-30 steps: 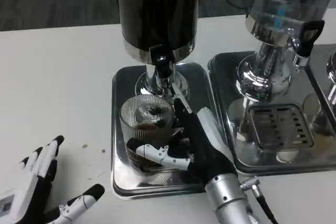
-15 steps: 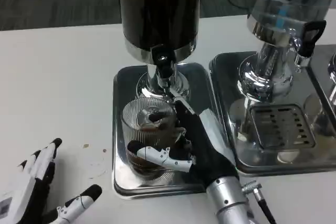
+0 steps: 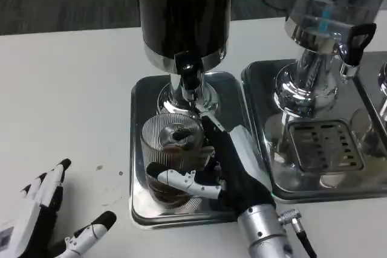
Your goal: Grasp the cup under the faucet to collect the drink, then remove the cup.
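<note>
Left hand: my left hand [image 3: 36, 222] lies nearest me at the bottom left corner, flat on the white table [image 3: 66, 101], fingers spread apart and holding nothing.
Right hand: my right hand [image 3: 211, 161] reaches in from the bottom centre, its silver forearm below it. The fingers [image 3: 181, 179] wrap around the cup from the right side, so I have it grasped.
Cup: the ribbed clear cup [image 3: 169, 149] stands upright on the left tray, directly beneath the faucet. I see dark liquid in its lower part.
Left tray: a shiny metal drip tray [image 3: 140, 95] sits under the cup and the dispenser's foot.
Faucet: a black tap [image 3: 188, 77] juts out from the dispenser's base, just above the cup's rim.
Dark dispenser: a tall dispenser [image 3: 181, 10] full of dark drink rises behind the cup on a chrome stem.
Second dispenser: to my right, a clear dispenser [image 3: 326, 10] with its own black tap stands on a second tray [image 3: 320, 143] with a slotted grate, beside the first tray.
</note>
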